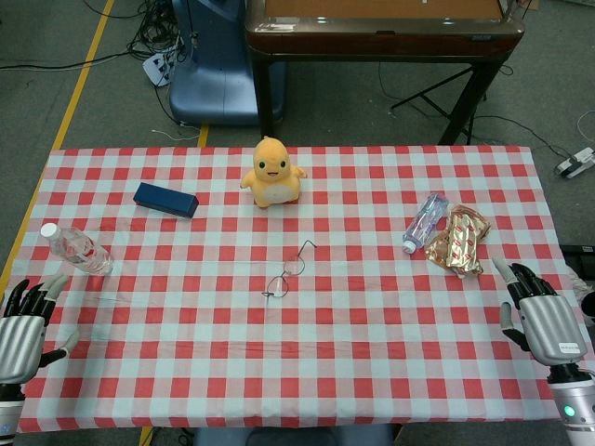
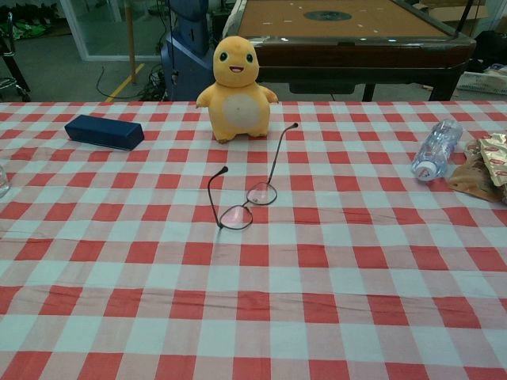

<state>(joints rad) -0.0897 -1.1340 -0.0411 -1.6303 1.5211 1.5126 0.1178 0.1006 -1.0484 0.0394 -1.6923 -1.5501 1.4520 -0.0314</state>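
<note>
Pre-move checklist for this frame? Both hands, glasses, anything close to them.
1. Left hand holds nothing, fingers apart: ok.
2. Right hand holds nothing, fingers apart: ok.
3. Glasses lie mid-table with arms unfolded, nothing touching them: ok.
4. Bottle near left hand stands upright, apart from the fingers: ok, though it may tip if nudged.
5. Gold snack packet and second bottle lie side by side just ahead of the right hand; whether they touch: cannot tell.
6. Yellow plush toy upright and blue case flat, both behind the glasses: ok.
</note>
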